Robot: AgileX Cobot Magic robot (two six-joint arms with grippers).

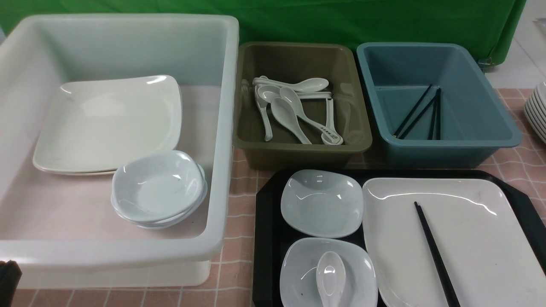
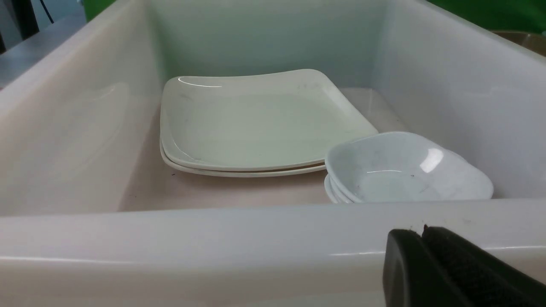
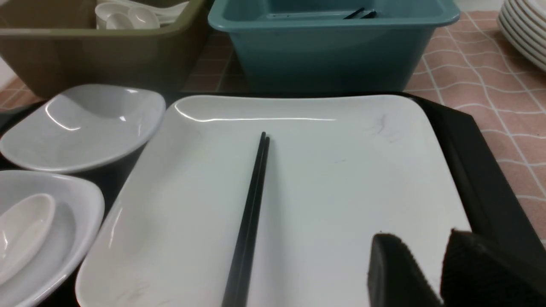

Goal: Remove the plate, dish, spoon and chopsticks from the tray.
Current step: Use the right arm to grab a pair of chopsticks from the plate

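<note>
Right jaws spread, empty, over plate [image 3: 341,179] edge; chopsticks [image 3: 251,204] apart; left jaws pressed together.

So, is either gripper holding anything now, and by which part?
Nothing is held. The left gripper is shut and empty; the right gripper is open over the plate, where the chopsticks lie free.

This looked like a staged test bench dressed as a canteen dish-return station. A green backdrop [image 1: 298,21] hung behind the tray [image 1: 265,238], a pink checked tablecloth [image 1: 241,200] lay under it, and a white tub [image 1: 228,106], olive tub [image 1: 298,155] and blue tub [image 1: 448,155] of sorted tableware stood beside it.
</note>
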